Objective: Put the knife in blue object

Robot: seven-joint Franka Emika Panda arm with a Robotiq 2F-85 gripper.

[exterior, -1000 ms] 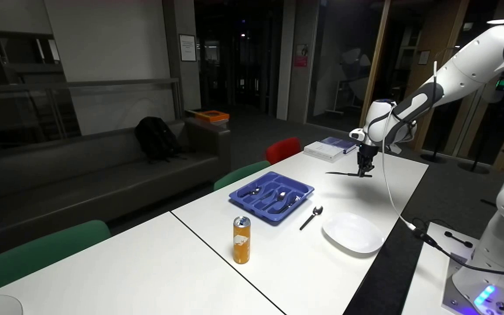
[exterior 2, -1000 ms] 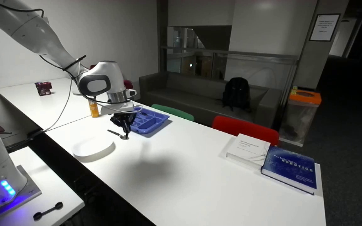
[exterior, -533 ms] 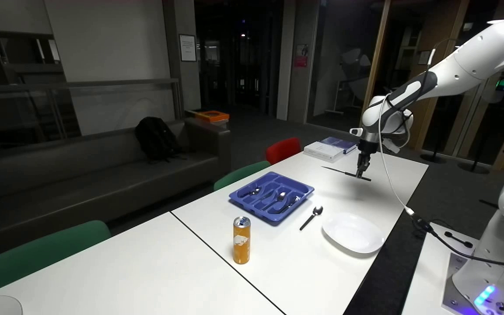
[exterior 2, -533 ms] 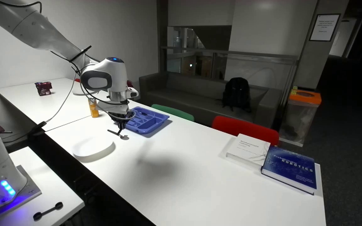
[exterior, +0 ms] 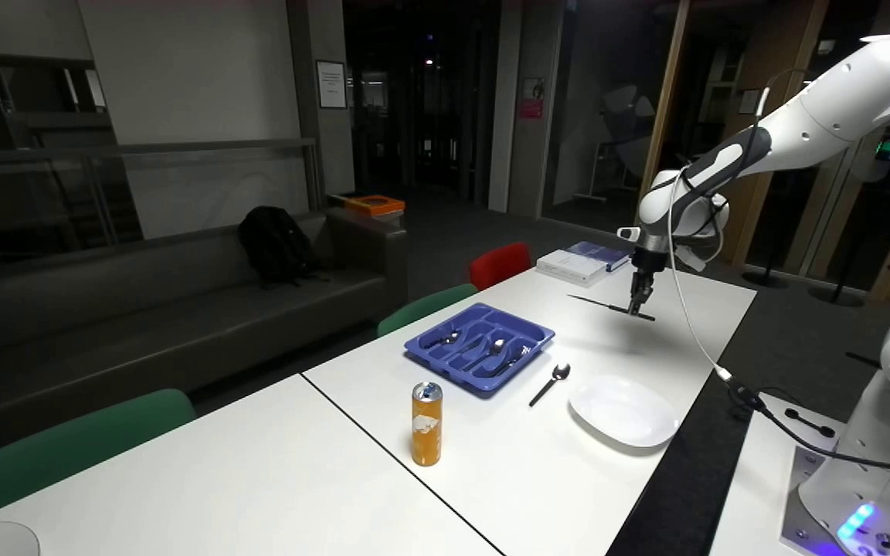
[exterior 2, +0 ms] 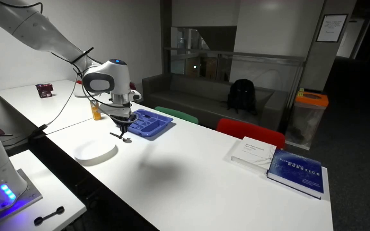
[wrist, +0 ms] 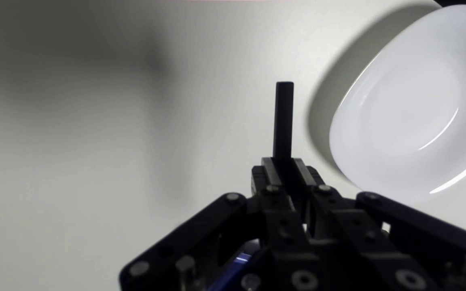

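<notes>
My gripper (exterior: 635, 309) is shut on the slim dark knife (exterior: 596, 301) and holds it roughly level above the white table. In the wrist view, a dark end of the knife (wrist: 283, 119) sticks out between the fingertips (wrist: 286, 173). In an exterior view the gripper (exterior 2: 124, 131) hangs over the table, and the knife can be made out there. The blue tray (exterior: 484, 386) lies flat, apart from the gripper, with several utensils in its compartments. The tray (exterior 2: 169, 122) is partly behind the gripper; a blue edge (wrist: 233, 268) shows in the wrist view.
A white plate (exterior: 624, 411) and a dark-handled spoon (exterior: 553, 377) lie near the tray. An orange can (exterior: 426, 425) stands beyond the spoon. Books (exterior 2: 295, 171) lie at the table's end. A cable (exterior: 684, 324) hangs from the arm.
Early on, the gripper tilted and turned a little, swinging the blade with it, and shifted slightly. In the last half second almost nothing has moved. The knife stays held.
</notes>
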